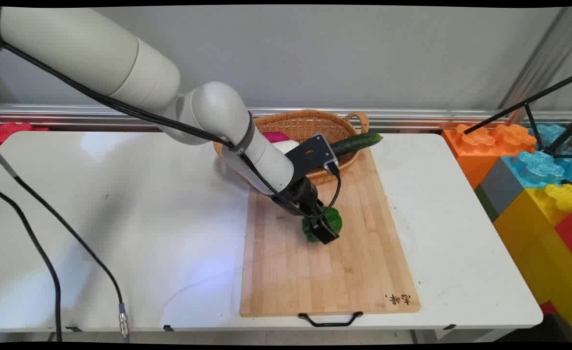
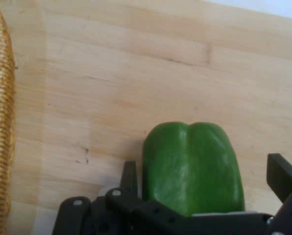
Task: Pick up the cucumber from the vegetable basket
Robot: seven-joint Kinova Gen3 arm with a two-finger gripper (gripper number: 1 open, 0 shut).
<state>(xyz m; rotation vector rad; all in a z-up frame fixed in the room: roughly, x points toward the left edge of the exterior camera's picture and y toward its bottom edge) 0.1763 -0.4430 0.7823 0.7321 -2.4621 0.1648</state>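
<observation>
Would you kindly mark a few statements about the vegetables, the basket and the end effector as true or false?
1. The green bell pepper lies on the wooden cutting board. True.
2. The end effector has its fingers either side of the pepper. True; the right finger stands clear of it, so it is open.
3. The cucumber lies flat on the table. False; it rests across the wicker basket's rim.
4. The basket is empty. False; a pink and a white item show inside.
5. The cutting board has a black handle at its near edge. True.
</observation>
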